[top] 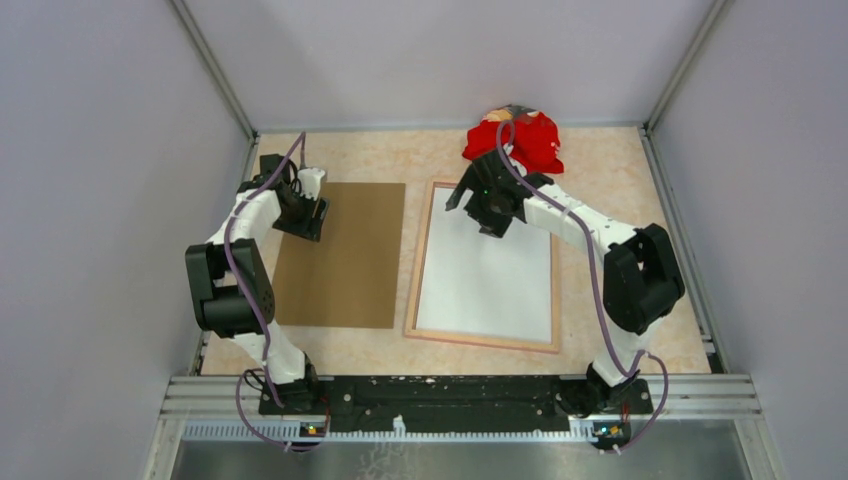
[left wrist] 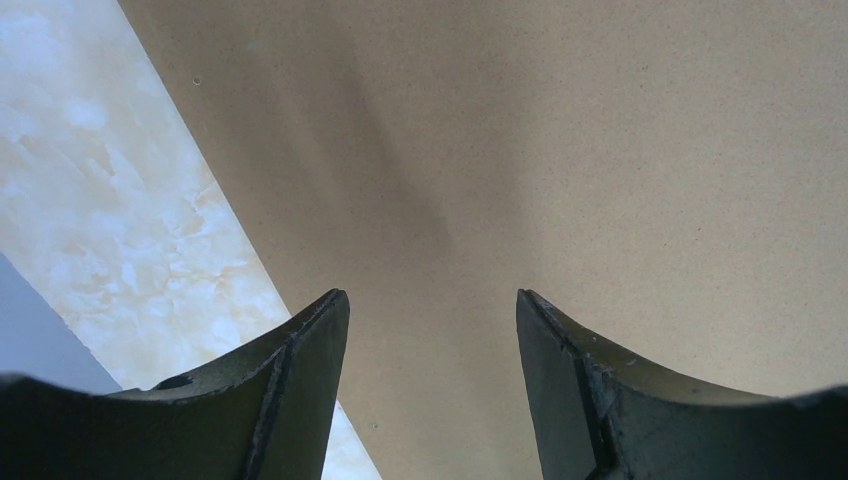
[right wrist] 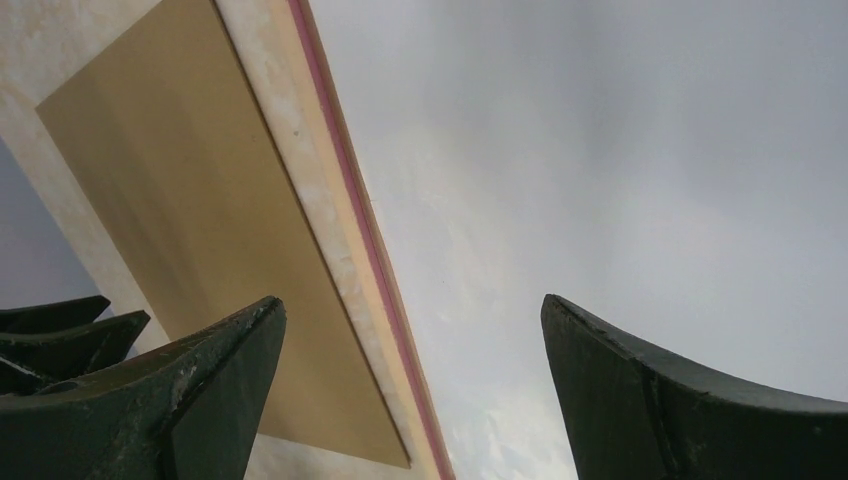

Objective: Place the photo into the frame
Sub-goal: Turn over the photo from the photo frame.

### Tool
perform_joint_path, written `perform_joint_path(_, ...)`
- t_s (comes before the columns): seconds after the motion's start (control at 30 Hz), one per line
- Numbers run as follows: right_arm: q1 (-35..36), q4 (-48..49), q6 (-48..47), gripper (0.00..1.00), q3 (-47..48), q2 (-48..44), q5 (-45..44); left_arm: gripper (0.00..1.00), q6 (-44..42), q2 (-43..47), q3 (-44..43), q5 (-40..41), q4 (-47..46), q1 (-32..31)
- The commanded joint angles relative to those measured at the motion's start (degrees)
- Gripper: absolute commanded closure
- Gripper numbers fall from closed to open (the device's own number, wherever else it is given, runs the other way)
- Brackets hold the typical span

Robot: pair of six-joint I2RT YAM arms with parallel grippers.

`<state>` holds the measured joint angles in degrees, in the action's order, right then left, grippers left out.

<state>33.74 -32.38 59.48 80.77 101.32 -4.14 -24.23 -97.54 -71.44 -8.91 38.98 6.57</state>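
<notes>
Top external: empty, released right gripper (top: pixel 476 201) just above white-side-up photo (top: pixel 485 285) inside frame (top: pixel 412 270); lift straight up, avoid dragging sheet. Released left gripper (top: pixel 306 216) over backing board (top: pixel 345 270), nothing held.

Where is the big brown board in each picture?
Top external: the brown board lies left of centre, beside the frame.
Left wrist: the board fills most of the view.
Right wrist: the board is upper left.
Shared landmark: the marbled table bordering it.
</notes>
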Motion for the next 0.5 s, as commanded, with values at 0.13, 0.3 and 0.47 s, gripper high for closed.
perform_joint_path(0.13, 0.27, 1.97, -1.21, 0.01, 1.60, 0.20, 0.95, 0.31, -1.11, 1.82, -0.19, 1.04, -0.97, -0.21)
perform_joint_path(0.3, 0.94, 5.72, -2.04, 0.02, -0.16, -1.02, 2.80, 0.31, -1.35, 1.82, -0.95, 1.80, -0.51, 0.00)
perform_joint_path(0.47, 7.20, 6.83, -4.94, 0.06, 6.82, 3.03, 2.75, 0.31, -2.24, 1.34, -3.89, 3.60, 0.01, 2.67)
